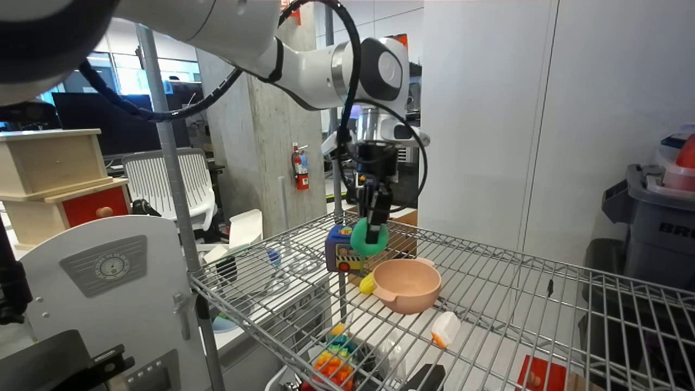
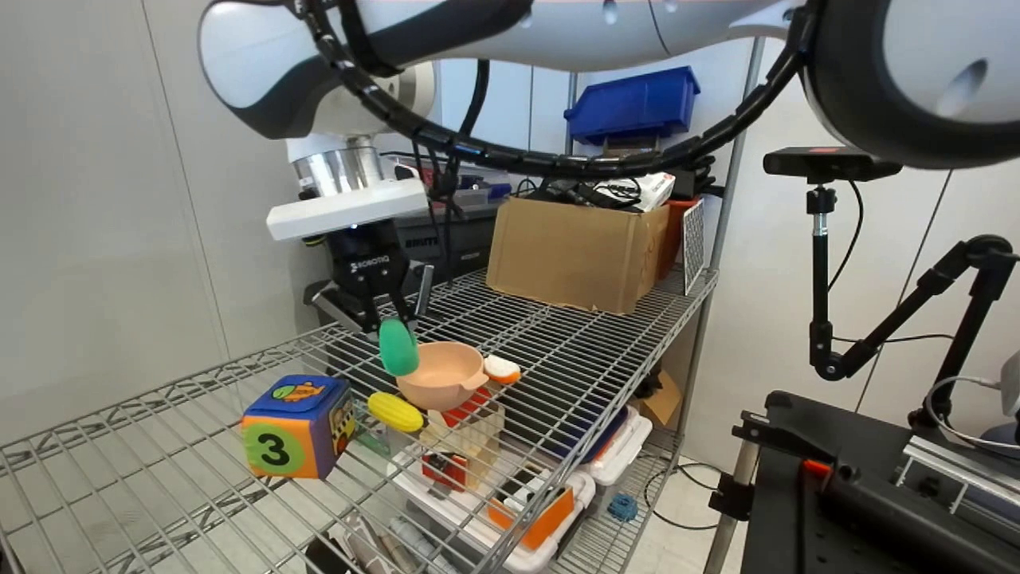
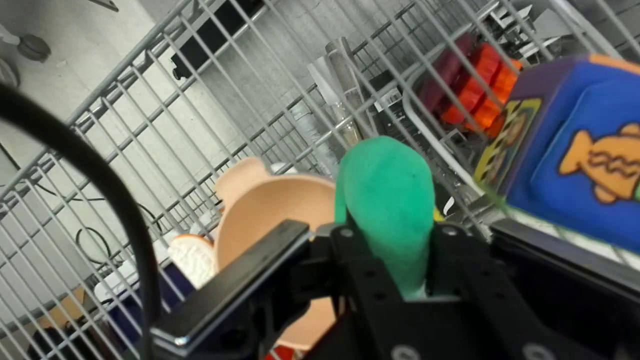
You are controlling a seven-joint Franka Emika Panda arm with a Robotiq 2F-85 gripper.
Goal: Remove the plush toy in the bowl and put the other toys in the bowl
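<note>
A pale wall [image 1: 483, 108] is rising behind the shelf [image 1: 543, 259]. Past a grey post [image 1: 169, 152] I'm seeing a concrete pillar [image 1: 282, 146], a red extinguisher [image 1: 301, 172] hanging on it. Farther back, bright light is coming through the windows [image 1: 127, 76], and a screen [image 1: 81, 117] is standing behind a white chair [image 1: 174, 179]. A wooden cabinet [image 1: 54, 157] with a red drawer [image 1: 81, 212] is partly hiding that screen. In an exterior view, a cardboard box [image 2: 562, 255] is resting at the shelf's far end, a blue bin [image 2: 633, 104] showing above it, and in the wrist view pale floor [image 3: 100, 55] is showing through the shelf.
</note>
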